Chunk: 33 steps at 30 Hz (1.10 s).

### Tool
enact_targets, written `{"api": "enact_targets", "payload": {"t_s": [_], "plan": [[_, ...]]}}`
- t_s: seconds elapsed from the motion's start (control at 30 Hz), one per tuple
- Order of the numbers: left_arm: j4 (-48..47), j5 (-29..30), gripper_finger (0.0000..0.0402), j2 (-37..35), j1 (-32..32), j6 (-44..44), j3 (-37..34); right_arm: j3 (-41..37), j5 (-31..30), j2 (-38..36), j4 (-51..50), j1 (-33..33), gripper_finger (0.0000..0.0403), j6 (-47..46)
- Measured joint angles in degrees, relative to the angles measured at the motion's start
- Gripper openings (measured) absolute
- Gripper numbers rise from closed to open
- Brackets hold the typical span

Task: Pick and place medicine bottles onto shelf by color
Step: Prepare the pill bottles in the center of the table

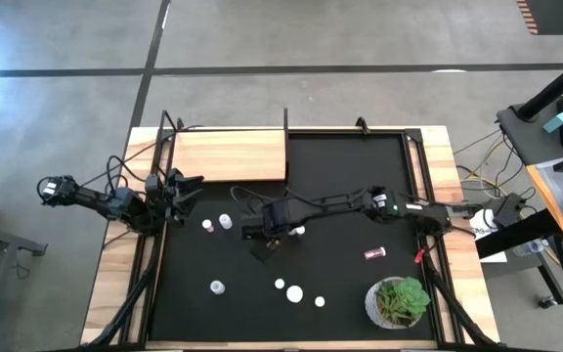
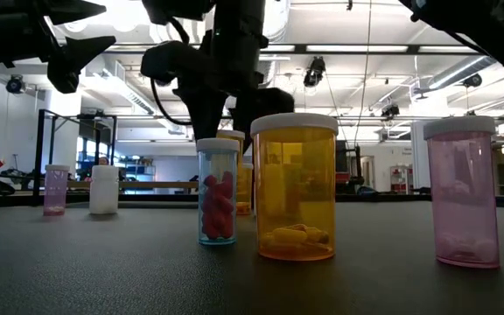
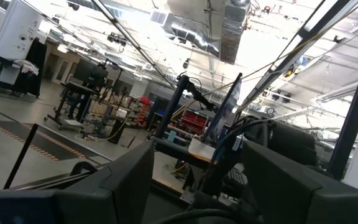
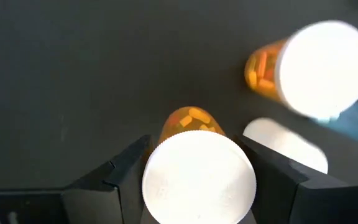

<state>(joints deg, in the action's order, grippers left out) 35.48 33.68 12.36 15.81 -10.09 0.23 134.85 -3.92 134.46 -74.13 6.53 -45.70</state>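
Note:
My right gripper (image 1: 262,238) reaches to the middle of the black mat, points down, and is shut on an orange bottle with a white cap (image 4: 197,177). Another orange bottle (image 4: 309,62) and a white one (image 4: 284,144) stand close beside it. Two small bottles (image 1: 217,224) stand to its left, several more (image 1: 294,291) stand near the front edge, and a dark red one (image 1: 374,253) lies on its side. The light-wood shelf (image 1: 228,154) sits at the far left of the mat. My left gripper (image 1: 190,188) is open and empty, raised beside the shelf's near edge. My right gripper holds the orange bottle between its two fingers (image 4: 124,169), one on each of two opposite sides, just under the white cap's rim (image 4: 151,163). The fingers come from above, pointing down. The bottle is upright. The cap hides the contact itself, and whether its base is off the mat does not show.
A green plant in a white pot (image 1: 399,301) stands at the mat's near right corner. Thin black posts (image 1: 285,122) rise at the shelf's edges. Bare mat (image 1: 360,186) lies at the far right. In the low view three bottles (image 2: 294,188) stand close to the camera.

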Motion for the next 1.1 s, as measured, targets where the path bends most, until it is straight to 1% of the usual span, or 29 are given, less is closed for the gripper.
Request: {"api": "enact_targets", "payload": {"t_s": [0.33, 0.87, 0.97, 1.1], "plan": [[0.00, 0.01, 0.0228, 0.00, 0.01, -0.01, 0.00, -0.13, 0.06, 2.04, 1.05, -0.59, 0.0210, 7.85], [0.00, -0.01, 0.0228, 0.00, 0.00, 0.00, 0.00, -0.15, 0.04, 2.92, 1.99, -2.52, 0.0211, 9.30], [0.00, 0.00, 0.0228, 0.00, 0.01, -0.02, 0.00, -0.15, 0.06, 2.92, 2.59, -2.46, 0.0222, 9.30], [0.00, -0.01, 0.0228, 0.00, 0.00, 0.00, 0.00, -0.15, 0.06, 2.92, 2.78, -2.46, 0.0250, 9.30]]}}
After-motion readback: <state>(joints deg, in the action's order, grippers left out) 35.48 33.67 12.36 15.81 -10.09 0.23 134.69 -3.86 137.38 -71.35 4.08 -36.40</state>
